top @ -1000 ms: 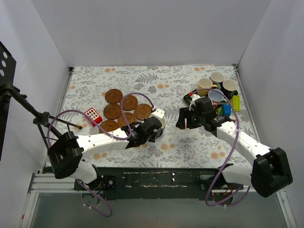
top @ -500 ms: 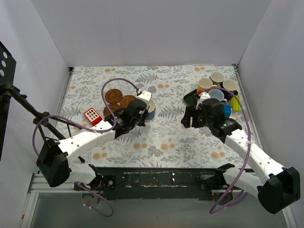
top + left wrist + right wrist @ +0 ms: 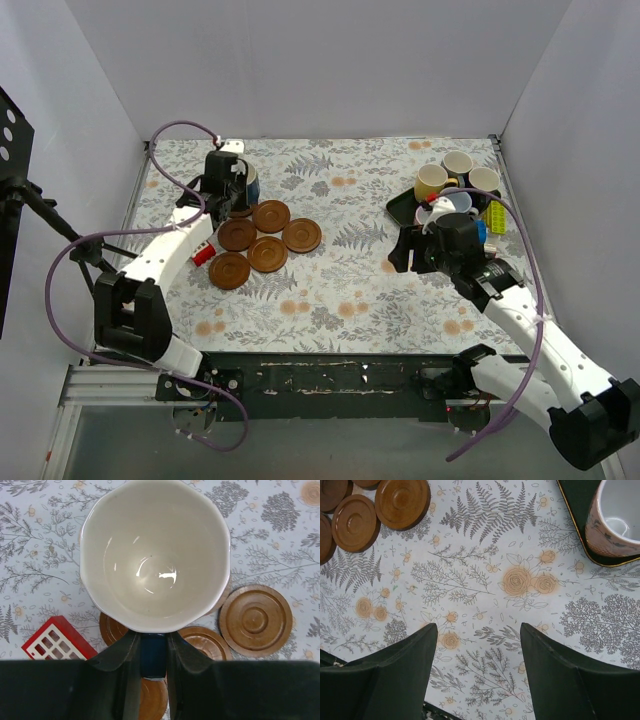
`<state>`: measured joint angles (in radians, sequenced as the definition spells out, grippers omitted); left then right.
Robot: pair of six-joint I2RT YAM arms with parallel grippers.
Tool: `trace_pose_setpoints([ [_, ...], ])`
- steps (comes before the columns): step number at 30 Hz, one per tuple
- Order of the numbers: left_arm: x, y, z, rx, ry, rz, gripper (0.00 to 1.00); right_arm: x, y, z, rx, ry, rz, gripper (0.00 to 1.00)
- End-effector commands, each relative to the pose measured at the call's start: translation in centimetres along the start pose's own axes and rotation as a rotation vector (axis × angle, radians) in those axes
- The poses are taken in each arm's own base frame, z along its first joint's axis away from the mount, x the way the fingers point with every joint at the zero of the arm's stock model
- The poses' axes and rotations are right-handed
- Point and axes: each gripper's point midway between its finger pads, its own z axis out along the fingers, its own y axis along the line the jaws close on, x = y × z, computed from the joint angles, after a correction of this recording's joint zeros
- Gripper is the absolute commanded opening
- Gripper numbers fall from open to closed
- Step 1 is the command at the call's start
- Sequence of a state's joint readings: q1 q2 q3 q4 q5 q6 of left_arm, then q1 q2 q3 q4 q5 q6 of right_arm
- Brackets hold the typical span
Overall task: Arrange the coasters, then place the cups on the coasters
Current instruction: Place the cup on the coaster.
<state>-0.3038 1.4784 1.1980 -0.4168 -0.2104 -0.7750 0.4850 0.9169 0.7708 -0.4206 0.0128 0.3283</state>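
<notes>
Floral tablecloth (image 3: 350, 290); left claw (image 3: 152, 650) pinching blue cup (image 3: 155, 555), perhaps above coasters (image 3: 255, 620)

Tablecloth (image 3: 485, 580): white ground, grey fern and leaf print, scattered orange blossoms.
Coasters (image 3: 255, 620): reddish-brown, glossy, concentric rings.
Dark blue cup (image 3: 155, 555): cream-white inside, dark blue handle.
Pink cup (image 3: 615, 520): mottled pink outside, white inside.
Tray (image 3: 575, 505): dark green, thin gold-coloured line along the rim.
Grid block (image 3: 57, 640): red with white cells.
Yellow cup (image 3: 432, 181): yellow outside, pale inside.
Long block (image 3: 497, 215): probably yellow-green; too small to be sure.
</notes>
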Motion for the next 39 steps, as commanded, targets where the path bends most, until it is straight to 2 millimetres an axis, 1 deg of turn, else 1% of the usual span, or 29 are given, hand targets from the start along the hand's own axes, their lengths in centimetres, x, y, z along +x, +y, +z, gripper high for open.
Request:
trace_pose_setpoints([
  [1,-5.2,1.5,0.4,0.035,-0.131,-0.008,0.0,0.2,-0.6,-1.3,0.032,-0.026,0.019,0.75],
  [3,-5.0,2.6,1.7,0.036,-0.106,-0.012,0.0,0.4,-0.8,-2.0,0.042,-0.042,0.031,0.75],
  [5,-5.3,3.6,2.3,0.033,-0.105,-0.015,0.0,0.7,-1.3,-2.5,0.06,-0.059,0.041,0.75],
  [8,-6.1,4.0,2.9,0.061,-0.136,-0.005,0.0,1.1,-2.0,-3.2,0.089,-0.074,0.042,0.75],
  [11,-6.4,4.5,3.7,0.06,-0.149,0.022,0.0,1.6,-2.5,-3.6,0.114,-0.065,0.042,0.75],
  [12,-6.5,4.4,4.0,0.083,-0.149,0.025,0.0,1.8,-2.7,-3.6,0.119,-0.059,0.043,0.75],
  [17,-6.3,4.7,5.7,0.092,-0.129,0.034,0.0,2.5,-2.6,-3.7,0.112,-0.034,0.049,0.75],
  [21,-5.8,5.0,6.8,0.073,-0.111,0.05,0.0,2.6,-2.5,-3.6,0.11,-0.026,0.057,0.75],
  [25,-6.0,4.8,7.5,0.084,-0.106,0.053,0.0,2.4,-2.4,-3.5,0.11,-0.024,0.059,0.75],
  [29,-6.0,5.2,7.9,0.059,-0.099,0.058,0.0,2.4,-2.4,-3.3,0.111,-0.014,0.058,0.75],
  [35,-5.2,5.5,8.4,0.051,-0.08,0.073,0.0,2.5,-2.2,-3.1,0.103,-0.006,0.057,0.75],
  [39,-5.1,5.5,8.7,0.051,-0.075,0.073,0.0,2.5,-2.2,-3.2,0.103,-0.01,0.056,0.75],
])
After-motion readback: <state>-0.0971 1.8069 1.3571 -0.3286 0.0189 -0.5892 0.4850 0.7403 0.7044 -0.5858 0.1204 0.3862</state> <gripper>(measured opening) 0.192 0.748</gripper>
